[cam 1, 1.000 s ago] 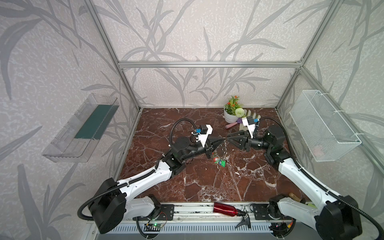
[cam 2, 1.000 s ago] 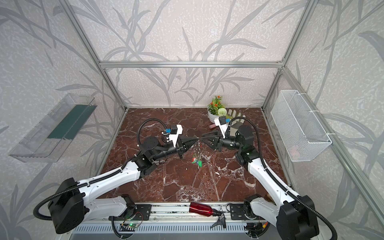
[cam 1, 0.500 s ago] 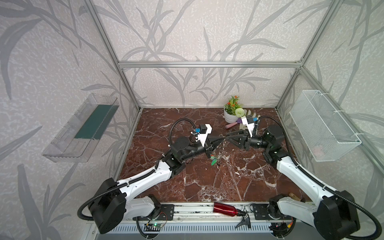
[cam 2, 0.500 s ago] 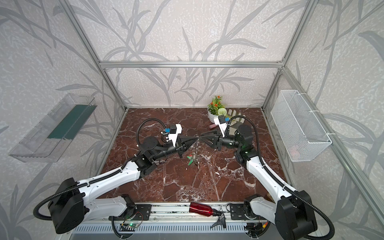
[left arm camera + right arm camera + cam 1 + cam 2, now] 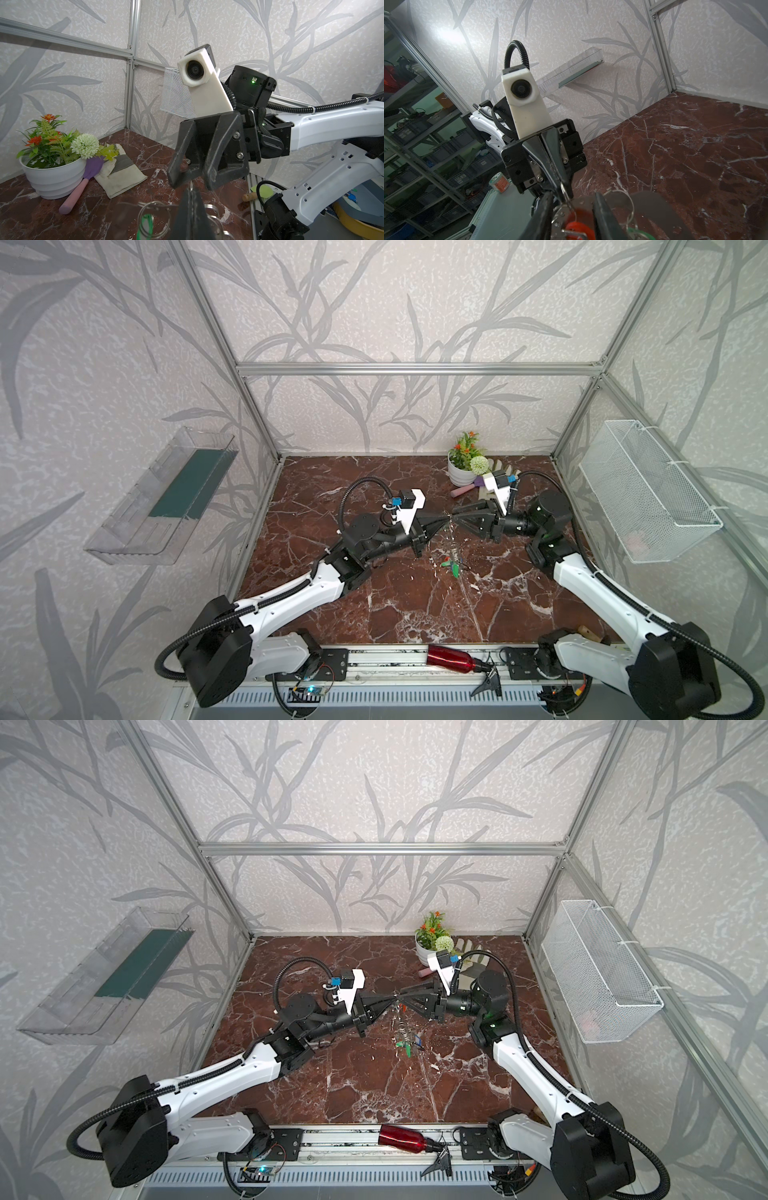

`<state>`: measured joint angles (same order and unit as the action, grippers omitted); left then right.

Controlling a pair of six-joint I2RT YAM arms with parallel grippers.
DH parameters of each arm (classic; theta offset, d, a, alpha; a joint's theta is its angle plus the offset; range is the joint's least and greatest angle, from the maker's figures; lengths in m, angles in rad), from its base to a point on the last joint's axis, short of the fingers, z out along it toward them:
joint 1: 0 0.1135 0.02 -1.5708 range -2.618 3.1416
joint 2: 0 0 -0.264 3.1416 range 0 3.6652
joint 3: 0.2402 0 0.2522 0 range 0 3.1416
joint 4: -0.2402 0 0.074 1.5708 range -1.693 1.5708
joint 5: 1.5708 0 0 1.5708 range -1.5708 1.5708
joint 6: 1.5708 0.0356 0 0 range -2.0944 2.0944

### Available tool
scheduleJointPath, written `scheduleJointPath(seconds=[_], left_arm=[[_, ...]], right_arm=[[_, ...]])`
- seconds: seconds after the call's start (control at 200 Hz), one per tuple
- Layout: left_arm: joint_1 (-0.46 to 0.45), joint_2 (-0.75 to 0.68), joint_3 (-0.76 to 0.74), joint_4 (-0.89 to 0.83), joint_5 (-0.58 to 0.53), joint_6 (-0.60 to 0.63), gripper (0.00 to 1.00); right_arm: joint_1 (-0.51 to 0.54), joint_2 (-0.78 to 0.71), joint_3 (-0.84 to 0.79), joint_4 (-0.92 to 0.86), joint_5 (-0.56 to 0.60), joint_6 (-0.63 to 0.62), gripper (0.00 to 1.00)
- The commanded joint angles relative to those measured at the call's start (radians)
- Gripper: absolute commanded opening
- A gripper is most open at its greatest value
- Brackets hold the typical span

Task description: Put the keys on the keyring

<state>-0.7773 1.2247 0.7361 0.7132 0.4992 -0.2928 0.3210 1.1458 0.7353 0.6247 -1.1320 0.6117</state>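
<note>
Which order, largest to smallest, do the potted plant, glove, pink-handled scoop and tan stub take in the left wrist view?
1. potted plant
2. glove
3. pink-handled scoop, partly hidden
4. tan stub, which seems farther from the camera, so its true size is unsure

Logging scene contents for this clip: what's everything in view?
keyring: one, silver rings with green and red tags, hanging between the grippers
keys: one red-tagged shows, at the keyring; others uncountable
table: one, red-brown marble, cell floor
flower pot: one, white, back of table
spatula: one, purple and pink, against the pot
glove: one, cream, beside the pot
bottle: one, red, front rail
shelf: one, clear, left wall
basket: one, white wire, right wall
left gripper: one, black, shut on a keyring ring
right gripper: one, black, jaws apart around the red tag
</note>
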Motion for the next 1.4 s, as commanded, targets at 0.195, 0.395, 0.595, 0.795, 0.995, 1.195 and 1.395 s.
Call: scheduleJointPath(seconds=[0.195, 0.395, 0.595, 0.795, 0.995, 1.195, 1.395], left_arm=[[-0.005, -0.011, 0.016, 0.083, 0.001, -0.017, 0.00], [-0.006, -0.012, 0.018, 0.084, -0.004, -0.018, 0.00], [-0.006, -0.018, 0.013, 0.080, -0.020, -0.010, 0.00], [-0.006, -0.015, 0.015, 0.072, -0.010, -0.015, 0.00], [-0.004, -0.036, 0.015, 0.000, -0.020, -0.003, 0.00], [0.043, -0.147, 0.037, -0.295, 0.029, 0.071, 0.23], [0.164, -0.249, 0.117, -0.725, 0.169, 0.238, 0.37]], right_arm=[[0.018, 0.019, -0.010, 0.050, -0.043, 0.017, 0.23], [0.020, 0.022, -0.017, 0.039, -0.052, 0.011, 0.18], [0.021, 0.022, -0.021, 0.036, -0.051, 0.010, 0.07], [0.021, 0.028, -0.016, 0.043, -0.052, 0.013, 0.00], [0.021, 0.033, -0.010, 0.055, -0.049, 0.017, 0.00], [0.023, 0.023, 0.022, -0.067, -0.018, -0.100, 0.00], [0.046, 0.021, 0.045, -0.162, -0.001, -0.245, 0.00]])
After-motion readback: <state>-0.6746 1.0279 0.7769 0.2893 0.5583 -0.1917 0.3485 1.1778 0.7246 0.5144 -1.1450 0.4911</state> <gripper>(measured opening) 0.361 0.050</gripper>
